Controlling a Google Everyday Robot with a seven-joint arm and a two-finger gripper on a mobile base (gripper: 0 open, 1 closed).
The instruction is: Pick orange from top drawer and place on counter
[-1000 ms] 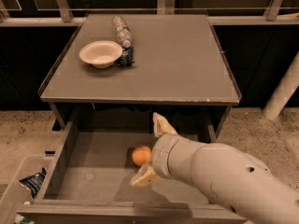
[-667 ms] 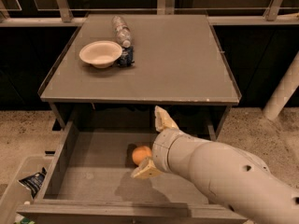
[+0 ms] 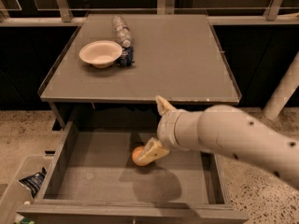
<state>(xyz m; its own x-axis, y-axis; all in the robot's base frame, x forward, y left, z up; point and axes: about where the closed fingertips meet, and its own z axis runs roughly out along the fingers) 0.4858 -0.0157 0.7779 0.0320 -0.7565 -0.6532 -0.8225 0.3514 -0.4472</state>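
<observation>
The orange (image 3: 137,157) lies on the floor of the open top drawer (image 3: 93,181), near its middle. My gripper (image 3: 150,129) hangs over the drawer just right of the orange, with its jaws spread wide apart. The lower finger (image 3: 152,150) covers the orange's right side; the upper finger (image 3: 163,106) points up in front of the counter's front edge. The orange is not between the fingers. The counter (image 3: 177,59) is the grey tabletop above the drawer.
A white bowl (image 3: 100,53) and a lying plastic bottle (image 3: 122,35) are on the counter's back left. A bin with a snack bag (image 3: 32,182) stands left of the drawer. A white post (image 3: 285,87) is at the right.
My gripper has risen and moved back toward the counter edge; its lower finger now overlaps the orange. The orange has stayed in place.
</observation>
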